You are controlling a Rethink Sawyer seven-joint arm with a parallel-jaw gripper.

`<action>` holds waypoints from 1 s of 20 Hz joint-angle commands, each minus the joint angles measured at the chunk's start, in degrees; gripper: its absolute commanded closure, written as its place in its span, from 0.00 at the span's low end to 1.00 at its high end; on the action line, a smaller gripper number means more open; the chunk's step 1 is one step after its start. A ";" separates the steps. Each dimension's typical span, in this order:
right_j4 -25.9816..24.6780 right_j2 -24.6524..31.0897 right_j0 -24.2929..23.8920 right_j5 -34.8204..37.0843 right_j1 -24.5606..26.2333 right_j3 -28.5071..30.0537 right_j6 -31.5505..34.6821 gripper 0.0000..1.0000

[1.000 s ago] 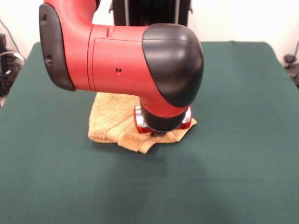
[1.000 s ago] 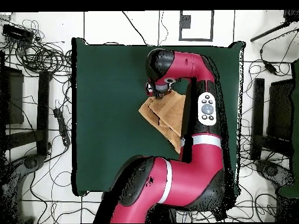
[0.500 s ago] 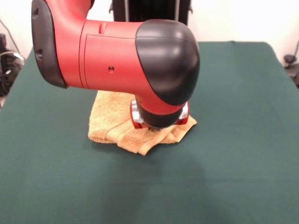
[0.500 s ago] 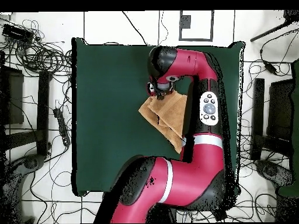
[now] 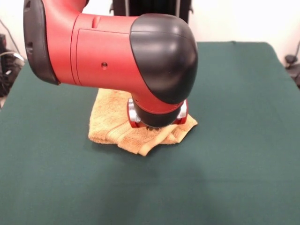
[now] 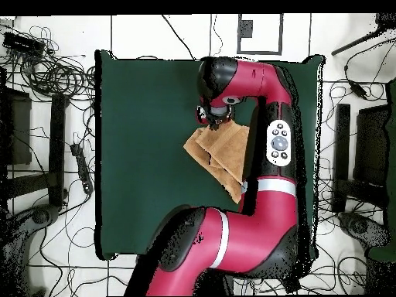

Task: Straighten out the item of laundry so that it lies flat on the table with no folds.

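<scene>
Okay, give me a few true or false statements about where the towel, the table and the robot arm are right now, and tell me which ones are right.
1. The towel lies flat with no folds. False: it is still bunched, with layers folded over one another.
2. The table is covered in dark green cloth. True.
3. The arm's wrist sits above the towel. True: the red and black wrist hangs over its front part, and the claw beneath it is mostly hidden.
4. The towel hangs over the table's edge. False: it lies well inside the green surface in both views.
5. The towel is blue. False: it is orange-tan.
</scene>
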 commanded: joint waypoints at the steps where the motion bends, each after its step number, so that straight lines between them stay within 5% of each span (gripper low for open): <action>1: 1.97 6.77 0.94 0.88 5.58 -0.48 -3.87 1.00; 20: 3.21 4.47 0.51 -12.36 5.68 6.77 -0.11 1.00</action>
